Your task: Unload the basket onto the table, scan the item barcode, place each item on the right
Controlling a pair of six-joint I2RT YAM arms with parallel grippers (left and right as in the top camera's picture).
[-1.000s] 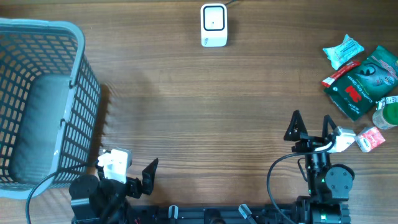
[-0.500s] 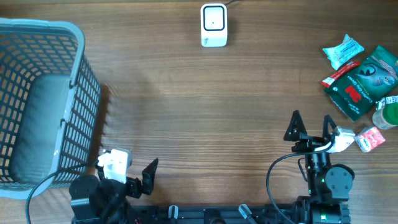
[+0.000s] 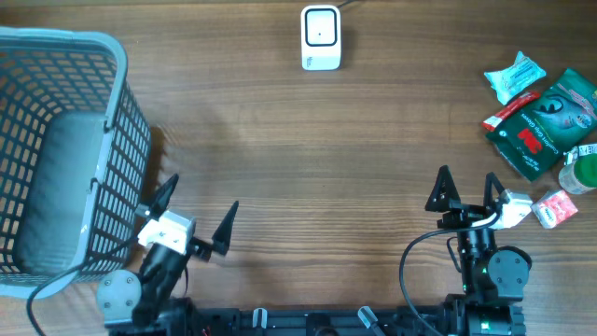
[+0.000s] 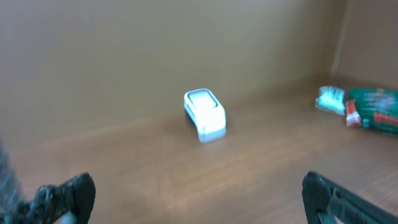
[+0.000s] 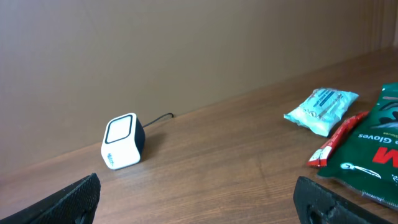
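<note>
1. A brown wooden table (image 3: 308,159) fills the overhead frame.
2. A grey plastic mesh basket (image 3: 117,112) stands at the left edge.
3. The left gripper (image 3: 203,191), lower left beside the basket, and the right gripper (image 3: 467,175), lower right, both hang with jaws spread wide, holding nothing.
4. A green glove packet (image 3: 550,121) lies at the right edge.
5. A white box-shaped barcode scanner (image 3: 320,37) sits at top centre.

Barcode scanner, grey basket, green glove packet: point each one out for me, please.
barcode scanner (image 3: 321,37), overhead view, middle of its top face
grey basket (image 3: 126,159), overhead view, mesh of its right side wall
green glove packet (image 3: 548,121), overhead view, middle of the printed front
</note>
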